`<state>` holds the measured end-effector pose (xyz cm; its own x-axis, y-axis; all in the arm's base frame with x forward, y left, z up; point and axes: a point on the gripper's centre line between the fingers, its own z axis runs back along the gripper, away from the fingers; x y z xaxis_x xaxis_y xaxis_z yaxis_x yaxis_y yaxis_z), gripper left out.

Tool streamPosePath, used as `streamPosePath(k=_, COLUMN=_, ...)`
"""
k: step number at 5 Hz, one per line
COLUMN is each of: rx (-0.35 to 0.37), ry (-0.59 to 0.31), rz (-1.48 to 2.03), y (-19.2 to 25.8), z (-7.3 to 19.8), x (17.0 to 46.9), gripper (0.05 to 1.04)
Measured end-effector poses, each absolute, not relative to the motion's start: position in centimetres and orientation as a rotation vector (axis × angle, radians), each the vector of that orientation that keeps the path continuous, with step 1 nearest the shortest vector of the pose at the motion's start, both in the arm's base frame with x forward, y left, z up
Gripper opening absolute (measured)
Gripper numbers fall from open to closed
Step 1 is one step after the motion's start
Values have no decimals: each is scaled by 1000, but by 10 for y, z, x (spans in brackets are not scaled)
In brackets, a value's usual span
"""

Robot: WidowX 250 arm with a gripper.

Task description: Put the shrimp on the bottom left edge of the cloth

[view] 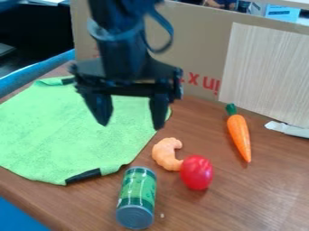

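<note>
My gripper (131,122) hangs open above the right part of the cloth, with nothing between its two spread fingers. The green cloth (66,135) lies flat on the left side of the table, and black strips mark its front edge and its back edge. On the bare wood just right of the cloth lies the orange shrimp (166,153), curled, in front of the gripper and slightly to its right. Its lower end is right beside a red tomato-like toy.
The red toy (197,172) sits right of a green can (137,197) near the front. A carrot (240,136) lies farther right. Behind stands a cardboard panel (202,49); a whitish object (287,129) is at the right edge.
</note>
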<state>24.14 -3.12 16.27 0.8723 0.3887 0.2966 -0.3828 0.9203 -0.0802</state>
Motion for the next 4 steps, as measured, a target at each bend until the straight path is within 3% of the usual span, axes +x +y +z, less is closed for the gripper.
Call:
streamPosePath(k=1, rx=9, ry=-365, rz=482, y=-27, z=147, x=264, gripper=1001)
streamPosePath(k=4, rx=52, ry=-381, rz=622, y=-28, z=94, x=306, gripper=1001)
